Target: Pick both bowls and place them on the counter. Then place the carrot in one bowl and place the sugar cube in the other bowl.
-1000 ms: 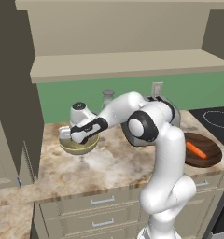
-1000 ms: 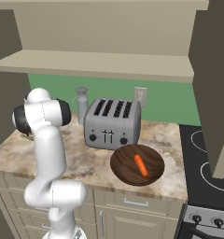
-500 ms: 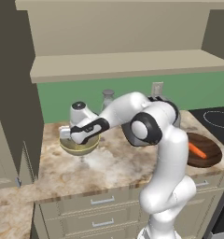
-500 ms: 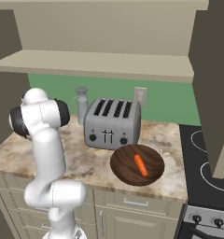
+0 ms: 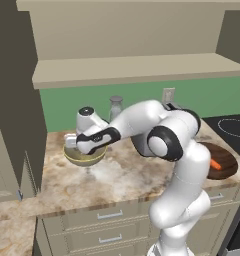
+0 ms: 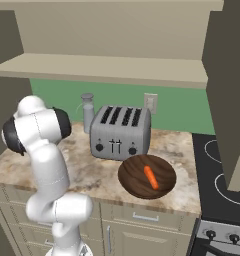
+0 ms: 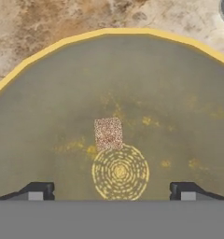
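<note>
Your hand view is looking straight down into the beige-olive bowl [image 7: 132, 84]: yellowish rim, olive inside with yellow flecks and a ring pattern at the bottom. The sugar cube [image 7: 108, 133] is lying on the bowl floor just beside that ring pattern, a small speckled tan square, touching neither fingertip. The tool [image 7: 111, 191] is standing released, its two tips wide apart and holding nothing.

The left base view is giving you what the hand view can't: the tool [image 5: 84, 150] is hanging right over that bowl [image 5: 84, 158], which is sitting on the mottled stone surface [image 5: 117, 175].

The right base view is showing you the other end: one dark wooden bowl [image 6: 147, 176] in front of the toaster [image 6: 120, 132], one orange carrot [image 6: 151, 177] lying inside it.

Count: two bowls, one carrot, one cube.
</note>
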Controlling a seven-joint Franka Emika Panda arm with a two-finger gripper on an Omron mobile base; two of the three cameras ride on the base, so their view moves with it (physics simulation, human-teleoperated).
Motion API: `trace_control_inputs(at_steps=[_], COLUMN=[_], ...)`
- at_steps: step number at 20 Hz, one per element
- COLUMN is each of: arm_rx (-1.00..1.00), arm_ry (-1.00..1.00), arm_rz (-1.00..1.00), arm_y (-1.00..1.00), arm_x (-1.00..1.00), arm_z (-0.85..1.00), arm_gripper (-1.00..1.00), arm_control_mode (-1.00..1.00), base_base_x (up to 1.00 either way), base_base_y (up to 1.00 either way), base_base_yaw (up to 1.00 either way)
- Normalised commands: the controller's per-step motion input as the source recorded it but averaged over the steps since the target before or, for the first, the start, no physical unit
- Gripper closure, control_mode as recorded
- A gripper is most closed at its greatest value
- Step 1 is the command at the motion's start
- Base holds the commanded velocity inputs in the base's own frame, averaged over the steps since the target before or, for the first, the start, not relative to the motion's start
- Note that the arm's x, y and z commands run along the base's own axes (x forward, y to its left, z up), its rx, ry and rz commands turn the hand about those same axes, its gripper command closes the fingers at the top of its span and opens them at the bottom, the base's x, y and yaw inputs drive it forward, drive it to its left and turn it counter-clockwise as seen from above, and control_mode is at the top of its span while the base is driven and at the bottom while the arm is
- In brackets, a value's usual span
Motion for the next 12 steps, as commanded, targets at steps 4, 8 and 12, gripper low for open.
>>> trace_control_inputs(at_steps=[4,8,12], arm_rx=[0.04,0.06,0.08], arm_ry=[0.00,0.00,0.00], arm_rz=[-0.01,0.00,0.00], arm_y=[-0.29,-0.24,-0.20], arm_x=[-0.42,-0.45,-0.47], arm_z=[0.12,0.14,0.27], arm_gripper=[-1.00,-1.00,-1.00], arm_control_mode=[-1.00,-1.00,-1.00], base_base_x=[0.00,0.00,0.00], base_base_y=[0.00,0.00,0.00], base_base_yaw=[0.00,0.00,0.00])
